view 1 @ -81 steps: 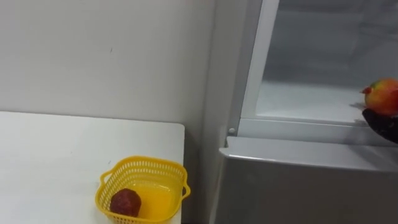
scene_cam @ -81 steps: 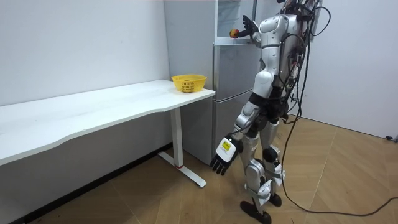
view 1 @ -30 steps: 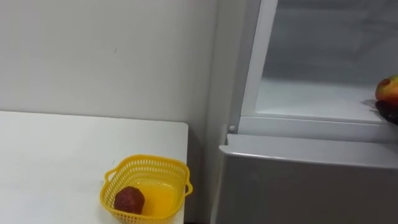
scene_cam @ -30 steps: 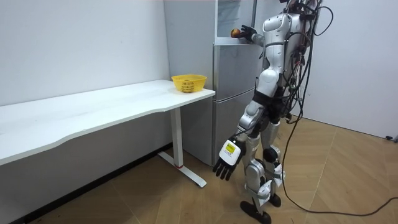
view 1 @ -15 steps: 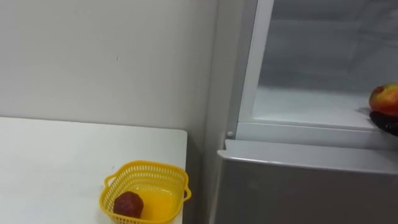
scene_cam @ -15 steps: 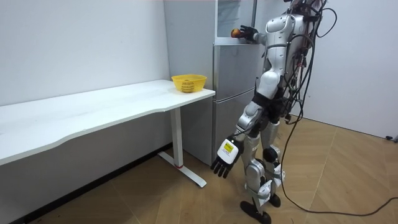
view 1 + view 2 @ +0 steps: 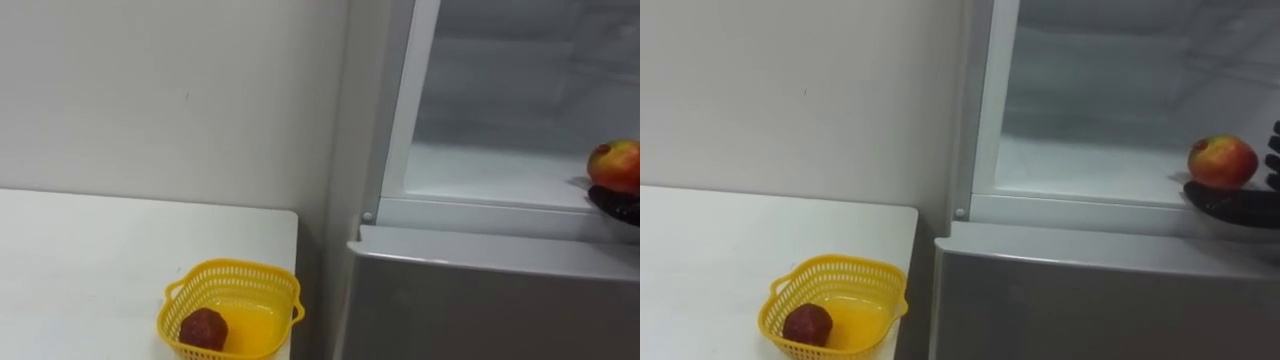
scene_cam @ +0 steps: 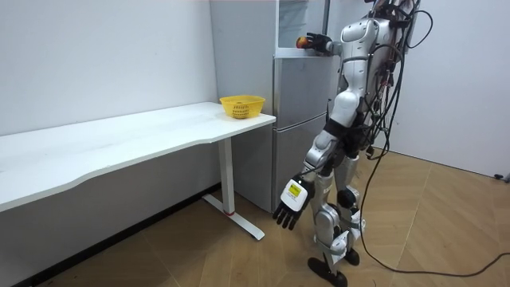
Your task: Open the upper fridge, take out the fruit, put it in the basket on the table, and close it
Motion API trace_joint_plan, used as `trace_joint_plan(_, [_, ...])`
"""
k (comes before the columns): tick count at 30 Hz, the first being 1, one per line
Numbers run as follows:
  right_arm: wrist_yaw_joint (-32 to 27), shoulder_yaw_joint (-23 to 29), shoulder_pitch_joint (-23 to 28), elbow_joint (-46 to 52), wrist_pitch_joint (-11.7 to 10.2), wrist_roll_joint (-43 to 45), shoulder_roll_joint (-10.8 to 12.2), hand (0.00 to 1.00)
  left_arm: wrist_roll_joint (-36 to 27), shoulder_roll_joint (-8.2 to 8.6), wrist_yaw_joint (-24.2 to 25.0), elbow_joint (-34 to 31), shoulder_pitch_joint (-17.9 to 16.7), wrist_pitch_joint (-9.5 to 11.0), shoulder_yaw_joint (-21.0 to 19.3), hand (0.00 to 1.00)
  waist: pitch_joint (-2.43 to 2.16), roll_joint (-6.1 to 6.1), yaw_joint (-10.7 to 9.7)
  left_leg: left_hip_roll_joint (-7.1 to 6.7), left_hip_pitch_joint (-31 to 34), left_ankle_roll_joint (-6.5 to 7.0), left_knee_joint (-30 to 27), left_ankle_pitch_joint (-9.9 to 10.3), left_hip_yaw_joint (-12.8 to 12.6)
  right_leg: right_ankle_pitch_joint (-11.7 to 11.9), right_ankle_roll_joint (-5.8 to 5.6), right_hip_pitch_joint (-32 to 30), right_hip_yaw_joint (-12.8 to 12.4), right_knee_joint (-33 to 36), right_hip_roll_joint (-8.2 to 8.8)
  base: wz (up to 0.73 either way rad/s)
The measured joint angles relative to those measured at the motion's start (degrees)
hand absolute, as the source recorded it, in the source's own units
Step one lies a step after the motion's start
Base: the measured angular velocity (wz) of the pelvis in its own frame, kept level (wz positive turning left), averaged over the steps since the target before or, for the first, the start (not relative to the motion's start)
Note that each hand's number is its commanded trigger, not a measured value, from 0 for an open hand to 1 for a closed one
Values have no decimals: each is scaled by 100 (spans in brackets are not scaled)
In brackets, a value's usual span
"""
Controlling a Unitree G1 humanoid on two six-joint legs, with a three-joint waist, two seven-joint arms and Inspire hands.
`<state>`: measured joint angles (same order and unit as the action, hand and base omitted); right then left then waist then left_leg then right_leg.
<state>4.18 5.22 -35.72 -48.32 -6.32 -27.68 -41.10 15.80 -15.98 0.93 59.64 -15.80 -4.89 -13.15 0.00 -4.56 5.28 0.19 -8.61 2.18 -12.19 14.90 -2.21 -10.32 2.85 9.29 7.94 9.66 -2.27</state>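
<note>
Your right hand (image 7: 1235, 205) sits at 3 o'clock in the open upper fridge (image 7: 1090, 290), thumb and fingers open at the apple (image 7: 1223, 161), just over the shelf's front edge. Left hand (image 8: 288, 209) hangs low by the thigh, fingers loose, holding nothing; print on its tag too small to read. Yellow basket (image 7: 232, 268) at 7 o'clock on the table (image 7: 90, 250) holds a red fruit (image 7: 203, 328).

Right hand (image 8: 317, 40) lowered, now level with the apple (image 8: 302, 41) — upper body shifted toward the room view's right
</note>
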Motion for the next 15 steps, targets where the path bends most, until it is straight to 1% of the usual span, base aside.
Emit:
trace_joint_plan(9, [35, -138, -133, -103, 9, 3, -6, 0, -1, -11, -38, -6, 4, -9, 20, 0, 12, -1, -3, -2, 1, -1, -5, 1, 14, 9, 16, -16, -3, -2, -6, -2])
trace_joint_plan(12, [35, -157, -144, -104, -4, 52, -10, 0, 0, -20, -35, -1, 11, -13, 128, 0, 24, 18, 1, -1, 1, -1, -7, 1, 17, 13, 22, -17, -3, -2, -8, 0])
trace_joint_plan(15, [38, -157, -151, -103, -5, 51, -13, 0, 0, -21, -33, 9, -3, -18, 177, 0, 26, 34, 22, 1, 2, -1, -6, 2, 27, 16, 27, -22, -3, 0, -13, 0])
